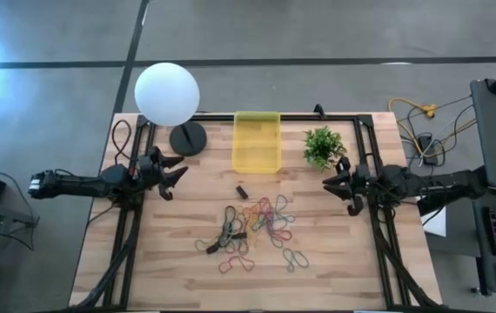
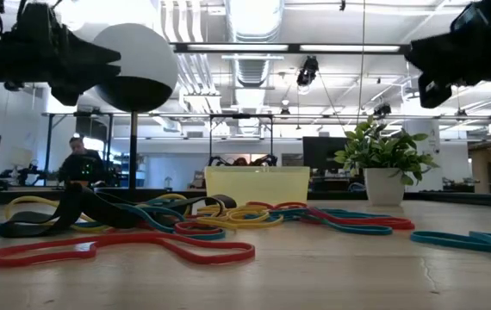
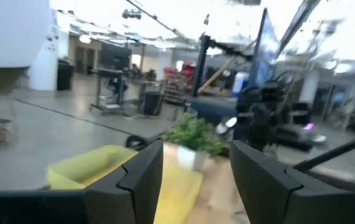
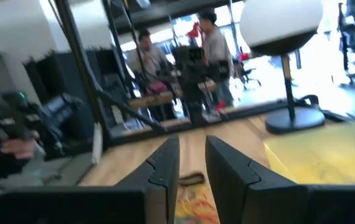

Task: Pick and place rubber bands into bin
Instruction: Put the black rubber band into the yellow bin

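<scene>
The rubber bands [image 1: 252,230] lie in a loose, tangled heap of several colours on the wooden table's middle, toward its near side; the low view shows the rubber bands [image 2: 142,226] flat on the wood. The yellow translucent bin [image 1: 257,142] stands at the far middle, and the bin [image 2: 257,183] shows behind the heap. My left gripper [image 1: 178,178] hovers open at the table's left side, above the wood. My right gripper [image 1: 328,181] hovers at the right side with a narrow gap between its fingers [image 4: 165,162]. Both point inward and hold nothing.
A white globe lamp [image 1: 167,94] on a black base stands at the far left, a small green plant [image 1: 322,146] at the far right beside the bin. A small dark object [image 1: 242,189] lies between bin and heap. Black frame rails [image 1: 378,243] run along both table sides.
</scene>
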### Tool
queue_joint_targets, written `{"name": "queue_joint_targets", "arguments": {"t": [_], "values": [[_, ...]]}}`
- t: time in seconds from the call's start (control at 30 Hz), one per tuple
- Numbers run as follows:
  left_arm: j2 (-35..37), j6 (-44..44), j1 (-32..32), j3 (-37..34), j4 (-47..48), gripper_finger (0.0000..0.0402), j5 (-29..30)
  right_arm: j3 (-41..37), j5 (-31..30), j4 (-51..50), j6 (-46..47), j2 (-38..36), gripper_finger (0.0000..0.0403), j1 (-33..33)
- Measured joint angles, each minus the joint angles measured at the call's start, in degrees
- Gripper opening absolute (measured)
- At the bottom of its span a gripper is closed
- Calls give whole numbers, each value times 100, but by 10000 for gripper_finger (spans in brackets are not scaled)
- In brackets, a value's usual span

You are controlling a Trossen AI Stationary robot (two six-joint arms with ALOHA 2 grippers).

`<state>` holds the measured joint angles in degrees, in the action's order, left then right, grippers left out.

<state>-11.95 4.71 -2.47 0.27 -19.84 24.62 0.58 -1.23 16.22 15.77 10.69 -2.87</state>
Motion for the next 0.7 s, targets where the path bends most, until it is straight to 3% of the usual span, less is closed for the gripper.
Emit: {"name": "queue_joint_targets", "arguments": {"t": [0.17, 0.47, 0.7], "values": [[-124, -81, -3, 0, 187, 171, -4, 0, -49, 3, -450, 624, 68, 0], [-606, -209, -1, 0, 189, 171, -4, -2, -49, 149, -347, 1284, 68, 2], [-1364, -42, -1, 0, 59, 171, -428, -6, -2, 1108, -48, 1727, 68, 0]]}}
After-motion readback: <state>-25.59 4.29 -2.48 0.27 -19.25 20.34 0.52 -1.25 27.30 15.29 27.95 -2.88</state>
